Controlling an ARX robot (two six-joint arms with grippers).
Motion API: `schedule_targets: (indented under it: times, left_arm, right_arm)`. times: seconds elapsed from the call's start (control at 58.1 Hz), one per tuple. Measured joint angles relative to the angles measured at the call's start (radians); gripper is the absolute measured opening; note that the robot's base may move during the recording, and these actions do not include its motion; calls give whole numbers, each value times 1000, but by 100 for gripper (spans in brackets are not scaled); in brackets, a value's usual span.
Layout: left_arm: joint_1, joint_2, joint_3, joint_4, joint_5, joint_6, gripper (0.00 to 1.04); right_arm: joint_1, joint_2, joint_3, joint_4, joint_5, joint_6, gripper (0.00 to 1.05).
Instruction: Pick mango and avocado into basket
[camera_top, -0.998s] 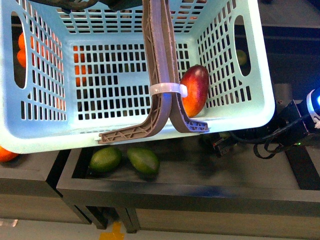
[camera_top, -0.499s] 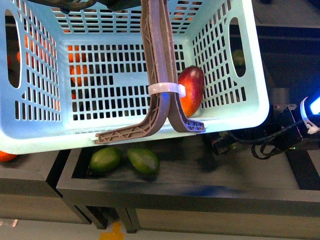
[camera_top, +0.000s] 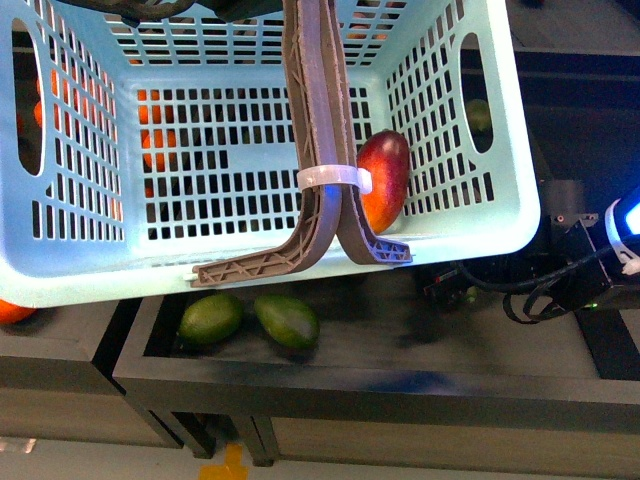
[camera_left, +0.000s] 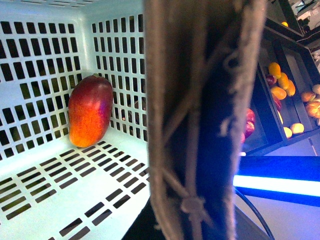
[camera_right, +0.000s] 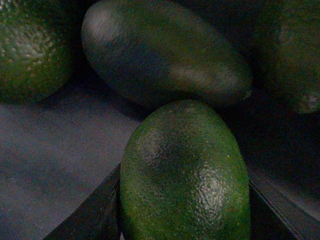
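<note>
The right gripper (camera_right: 184, 175) has its jaws spread wide, both fingers (camera_right: 100, 215) pressed against the sides of the avocado (camera_right: 182, 210), which sits squarely between them. The mango (camera_top: 386, 175) lies inside the basket (camera_top: 100, 285), against its wall. The left gripper is hidden, so the set of its jaws cannot be told.

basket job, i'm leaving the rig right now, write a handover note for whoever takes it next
Left claw: not clearly seen. The basket handles fill the middle of its wrist view, and the basket hangs tilted.
Right claw: low in the dark tray, fingers on both sides of an avocado, apparently clamped, with other avocados beside it.
Done: the mango lies in the basket against a wall.
Left: lift the avocado and put it in the basket.
</note>
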Motion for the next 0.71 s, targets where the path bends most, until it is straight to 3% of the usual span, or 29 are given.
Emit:
schedule_targets:
  times: [0.396,0.706]
  left_arm:
    - [0,0,0,0,0,0,6]
    - [0,0,0,0,1,0,6]
  right_arm:
    - [-142,-404,-318,203,87,206,56]
    - [-105,-761,-496,185,75,279,56]
